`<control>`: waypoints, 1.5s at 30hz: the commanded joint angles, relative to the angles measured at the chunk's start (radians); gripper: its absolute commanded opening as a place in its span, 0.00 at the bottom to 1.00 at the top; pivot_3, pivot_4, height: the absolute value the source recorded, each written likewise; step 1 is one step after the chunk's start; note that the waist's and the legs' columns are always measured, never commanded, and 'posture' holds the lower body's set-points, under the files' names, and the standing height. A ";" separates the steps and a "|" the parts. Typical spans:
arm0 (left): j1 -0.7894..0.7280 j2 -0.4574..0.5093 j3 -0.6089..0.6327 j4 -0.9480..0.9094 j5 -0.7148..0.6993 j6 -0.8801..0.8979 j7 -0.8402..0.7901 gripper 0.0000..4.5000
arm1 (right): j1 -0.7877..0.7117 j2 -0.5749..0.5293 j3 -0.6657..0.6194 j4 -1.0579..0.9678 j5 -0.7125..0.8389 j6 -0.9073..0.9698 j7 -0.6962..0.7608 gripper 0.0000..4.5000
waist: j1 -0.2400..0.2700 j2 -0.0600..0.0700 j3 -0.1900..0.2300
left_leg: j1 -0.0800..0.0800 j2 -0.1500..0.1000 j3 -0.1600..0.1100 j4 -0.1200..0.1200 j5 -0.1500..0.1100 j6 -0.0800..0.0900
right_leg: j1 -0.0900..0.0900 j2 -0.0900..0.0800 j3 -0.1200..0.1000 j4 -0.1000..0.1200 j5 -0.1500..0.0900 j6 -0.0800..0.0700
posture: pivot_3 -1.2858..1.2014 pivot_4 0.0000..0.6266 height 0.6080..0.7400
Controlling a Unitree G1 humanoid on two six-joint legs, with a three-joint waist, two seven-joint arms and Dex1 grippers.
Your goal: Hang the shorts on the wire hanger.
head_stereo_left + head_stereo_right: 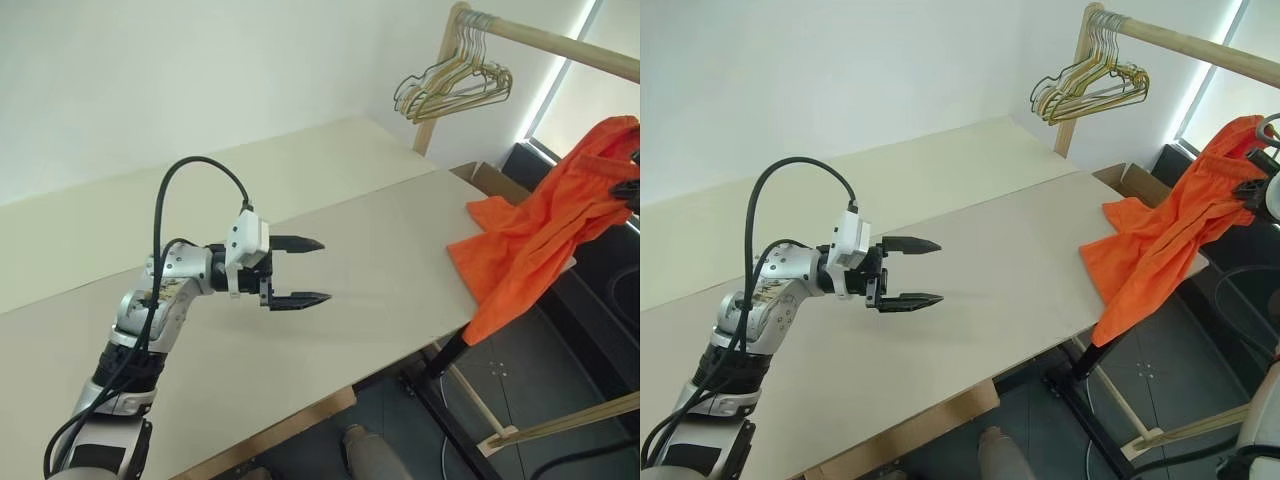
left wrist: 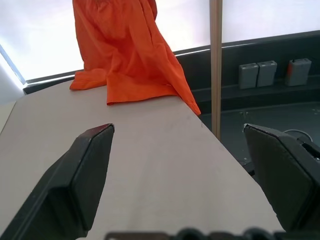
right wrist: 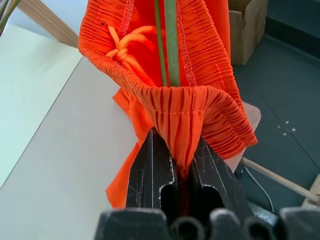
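The bright orange shorts (image 1: 540,230) hang at the table's right end, their lower part draped over the edge. My right gripper (image 3: 177,150) is shut on the gathered waistband and holds it up. Thin olive wires of the wire hanger (image 3: 171,40) run down inside the waistband, beside the knotted drawstring. A curved cable (image 1: 1268,125) shows just above the shorts. My left gripper (image 1: 322,270) is open and holds nothing. It hovers over the middle of the table (image 1: 380,240), pointing toward the shorts and well short of them.
A bunch of gold and green wire hangers (image 1: 455,85) hangs on a wooden rail (image 1: 560,40) at the back right. A cardboard box (image 1: 495,180) sits beyond the table's right end. A wooden post (image 2: 215,65) and dark floor lie past the edge.
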 commanded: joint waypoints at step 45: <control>0.116 0.110 0.065 -0.214 -0.055 0.163 0.129 1.00 | -0.072 0.294 -0.073 0.024 -0.013 -0.527 -0.410 0.00 | 0.013 -0.006 0.033 | 0.000 -0.001 -0.001 0.002 0.000 0.002 | 0.000 -0.003 0.001 0.002 0.002 0.002 | 0.47 0.25 1.00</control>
